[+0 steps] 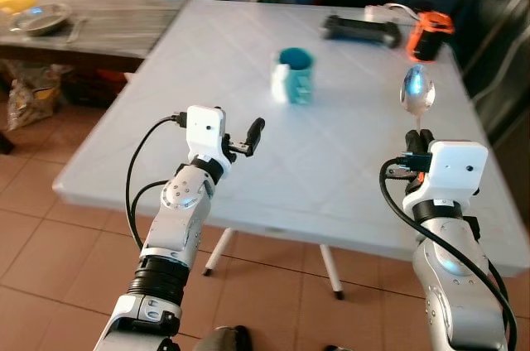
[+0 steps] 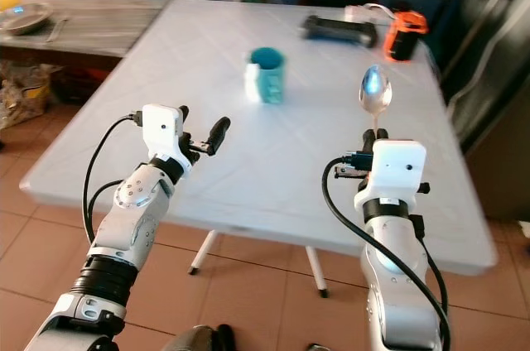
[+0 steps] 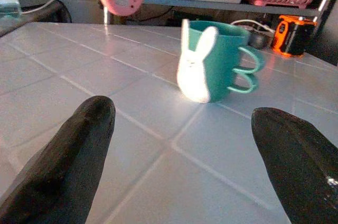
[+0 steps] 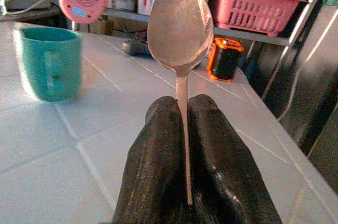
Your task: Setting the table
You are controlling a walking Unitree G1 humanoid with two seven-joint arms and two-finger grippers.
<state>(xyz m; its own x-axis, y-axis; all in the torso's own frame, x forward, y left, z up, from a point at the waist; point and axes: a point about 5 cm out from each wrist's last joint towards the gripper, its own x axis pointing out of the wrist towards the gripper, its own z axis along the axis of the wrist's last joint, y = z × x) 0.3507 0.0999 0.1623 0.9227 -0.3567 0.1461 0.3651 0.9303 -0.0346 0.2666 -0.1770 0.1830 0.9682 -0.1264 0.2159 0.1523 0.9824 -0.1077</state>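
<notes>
We stand at the near edge of the pale grey tiled table, both arms raised over it. Our right gripper has its two black fingers pressed together on the thin handle of a shiny metal spoon, which stands upright with its bowl above the fingertips, over the table's right side. Our left gripper hovers low above the table with its fingers spread wide and nothing between them, pointed at the teal mug with a white rabbit figure on its side. The mug sits upright near the middle of the table, well ahead of both grippers. At the far edge lie a black elongated device and an orange-and-black gadget.

We judge that the step in hand is carrying the spoon away to the wooden table with the plate. To do it well, we should back away with the spoon and turn left toward the wooden table, tilt the wrist so the handle comes level, and lower until the bowl touches the surface before we release. The grip is on a narrow handle, so a quick swing could let it pivot or slip. We should also keep clear of the mug, whose handles stick out.
</notes>
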